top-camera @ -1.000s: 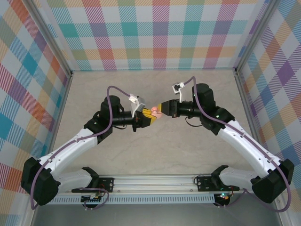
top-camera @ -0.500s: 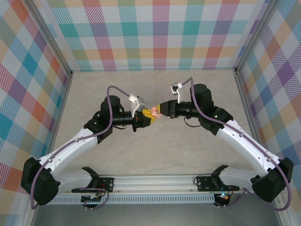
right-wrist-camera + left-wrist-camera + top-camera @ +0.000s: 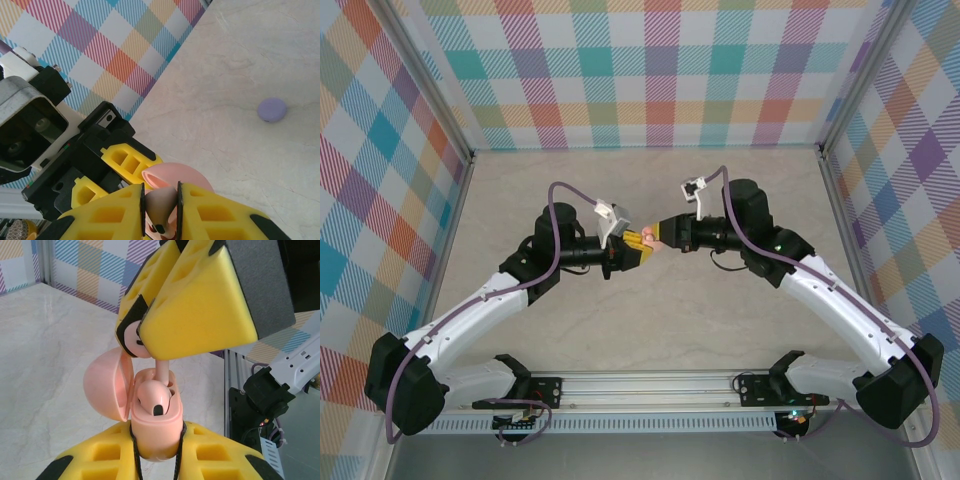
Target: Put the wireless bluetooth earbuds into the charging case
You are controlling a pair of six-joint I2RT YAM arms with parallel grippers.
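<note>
**Item inspected:** a pale pink plastic earbud [image 3: 161,371], held in the air over the middle of the workspace. Its stem points down into the farther socket of the pale pink oval charging case [image 3: 155,432]. The stem is partly entered, but the bud's head stands above the case rim, so it is not seated.

**Adjacent items:**
- A second pale pink earbud [image 3: 152,397] lies fully down in the nearer socket, dark tip showing.
- The hinged lid [image 3: 105,385] stands open to one side, clear of both sockets.

**Grippers:**
- The right gripper [image 3: 161,200] has its yellow foam fingers clamped on the head of the first earbud.
- The left gripper [image 3: 638,247] is clamped around the lower body of the case, holding it upright off the marble-patterned counter [image 3: 240,75].
- In the overhead view the two grippers meet nearly tip to tip.

**Also noted:** a small round purple case [image 3: 272,109] lies on the counter, well apart from the work.

**Assessment:** the step in hand appears to be the insertion of the second pink earbud, in its closing part.

**Next move:**
- It calls for a short, straight push along the socket's axis while the case is held steady.
- The earbud should be let go only once its head sits level with its neighbour.

**Risks:**
- A tilted stem would likely bind against the socket wall.
- The bulky foam fingers work close to the seated earbud and could disturb it.

Closing the lid would then be outstanding.
</note>
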